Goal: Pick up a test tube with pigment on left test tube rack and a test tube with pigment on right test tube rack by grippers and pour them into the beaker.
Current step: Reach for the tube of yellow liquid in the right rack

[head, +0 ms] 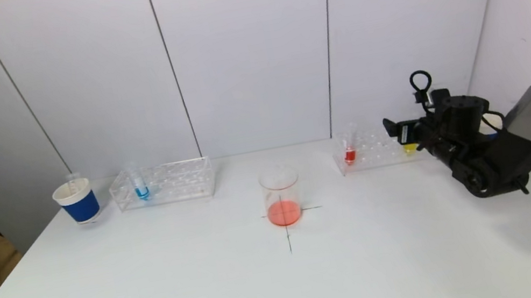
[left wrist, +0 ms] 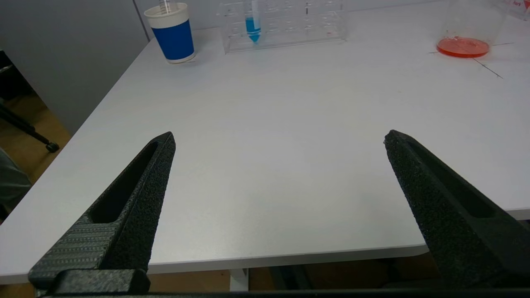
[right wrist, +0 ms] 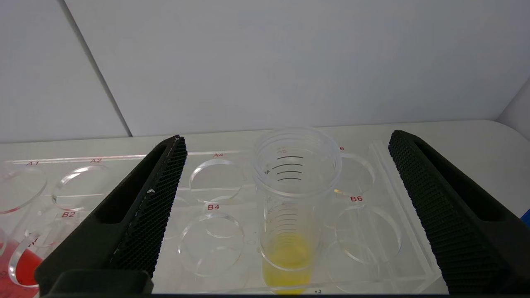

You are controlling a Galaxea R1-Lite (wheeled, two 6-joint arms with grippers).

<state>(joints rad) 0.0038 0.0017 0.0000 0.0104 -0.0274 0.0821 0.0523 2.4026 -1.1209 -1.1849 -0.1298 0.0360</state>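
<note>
The clear beaker (head: 281,195) with orange-red liquid stands on a cross mark at the table's middle. The left rack (head: 178,182) holds a blue-pigment tube (head: 140,187). The right rack (head: 372,152) holds a red-pigment tube (head: 349,151) and a yellow-pigment tube (right wrist: 290,207). My right gripper (right wrist: 287,140) is open just above the right rack, with the yellow tube upright between its fingers, untouched. In the head view it (head: 404,137) hides most of that tube. My left gripper (left wrist: 279,138) is open and empty over the table's near edge, out of the head view.
A blue-and-white paper cup (head: 77,201) with an empty tube in it stands left of the left rack. The rack's holes around the yellow tube are empty. White walls close the back and the right side. The table's front edge (left wrist: 290,258) lies under the left gripper.
</note>
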